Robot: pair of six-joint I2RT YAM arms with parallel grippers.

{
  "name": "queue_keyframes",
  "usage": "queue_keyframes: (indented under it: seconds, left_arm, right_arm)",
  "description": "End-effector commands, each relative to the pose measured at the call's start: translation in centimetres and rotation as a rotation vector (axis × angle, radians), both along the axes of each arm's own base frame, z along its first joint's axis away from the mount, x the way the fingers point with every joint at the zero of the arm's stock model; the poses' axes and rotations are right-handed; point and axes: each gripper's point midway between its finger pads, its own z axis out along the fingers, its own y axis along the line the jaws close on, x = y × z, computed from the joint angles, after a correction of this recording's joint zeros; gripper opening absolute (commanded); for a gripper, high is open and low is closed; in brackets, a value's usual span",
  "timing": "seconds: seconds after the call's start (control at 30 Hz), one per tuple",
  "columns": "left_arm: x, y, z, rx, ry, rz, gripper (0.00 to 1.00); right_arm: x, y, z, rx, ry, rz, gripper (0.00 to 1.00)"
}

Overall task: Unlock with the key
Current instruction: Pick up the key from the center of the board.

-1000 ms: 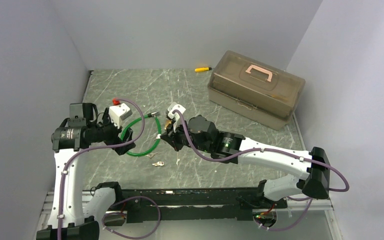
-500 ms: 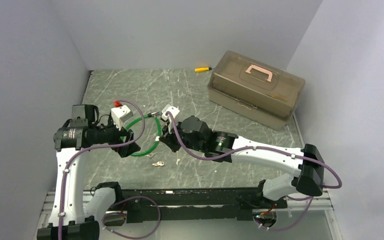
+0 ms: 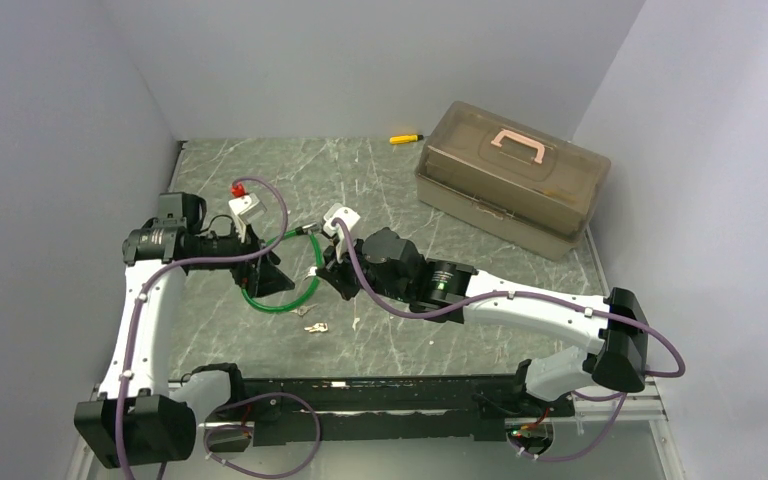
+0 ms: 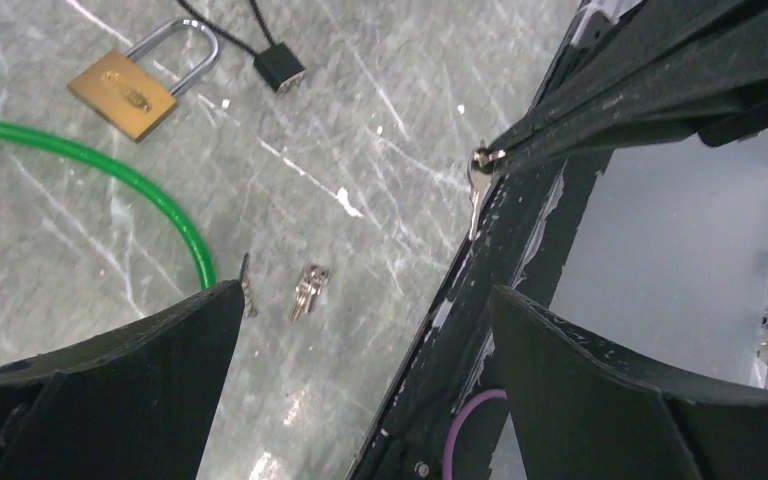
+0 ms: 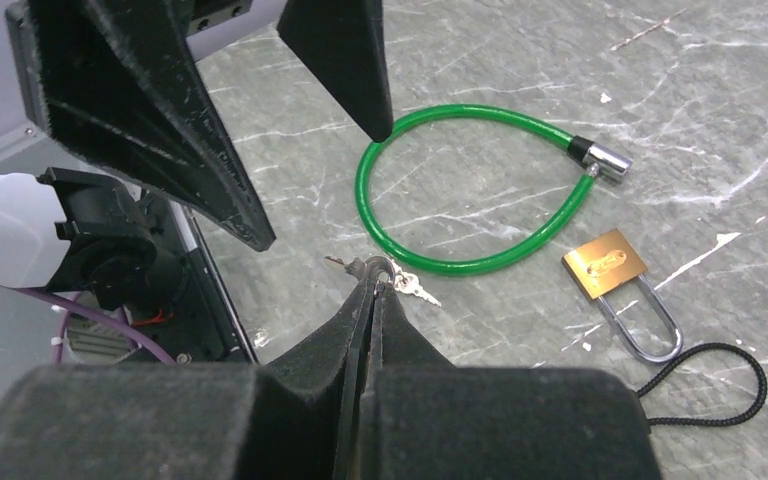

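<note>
My right gripper [image 5: 370, 272] is shut on the key [image 4: 475, 200], a thin silvery key hanging from the closed fingertips above the table. The brass padlock [image 5: 608, 264] with its steel shackle lies flat on the marble table, to the right of the key; it also shows in the left wrist view [image 4: 122, 88]. My left gripper [image 4: 365, 295] is wide open and holds nothing. It hovers opposite the right gripper [image 3: 332, 272], and its two black fingers [image 5: 190, 150] reach over the green cable.
A green cable lock [image 3: 280, 306] lies looped between the arms. Loose spare keys [image 4: 308, 290] lie beside it. A black cord with a small block [image 4: 280, 68] sits by the padlock. A tan lidded box [image 3: 510, 180] and a yellow-and-black tool [image 3: 406, 138] stand at the back.
The left arm has swung forward and right, bringing its open gripper over the green cable, closer to the right gripper. The right gripper shifted slightly left and stayed shut on the key.
</note>
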Motion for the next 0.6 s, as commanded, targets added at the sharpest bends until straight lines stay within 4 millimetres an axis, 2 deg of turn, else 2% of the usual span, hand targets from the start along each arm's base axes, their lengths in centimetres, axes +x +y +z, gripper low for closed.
queue_keyframes:
  seconds: [0.0,0.13,0.33,0.57]
  left_arm:
    - [0.8,-1.5,2.0,-0.153,-0.027,-0.049,0.99]
    - [1.2,-2.1,2.5,-0.222,-0.040,-0.093,0.99]
    - [-0.3,-3.1,4.4,-0.343,-0.042,-0.195,0.97]
    - [-0.3,-3.0,4.3,-0.347,0.011,-0.188,0.91]
  right_arm:
    - [0.3,-0.1,4.1,0.091,-0.068,-0.015,0.00]
    - [0.5,-0.6,4.3,0.099,-0.089,-0.023,0.00]
    - [0.6,-1.0,4.7,0.100,-0.103,-0.035,0.00]
    - [0.7,-0.7,5.1,0.101,-0.115,-0.026,0.00]
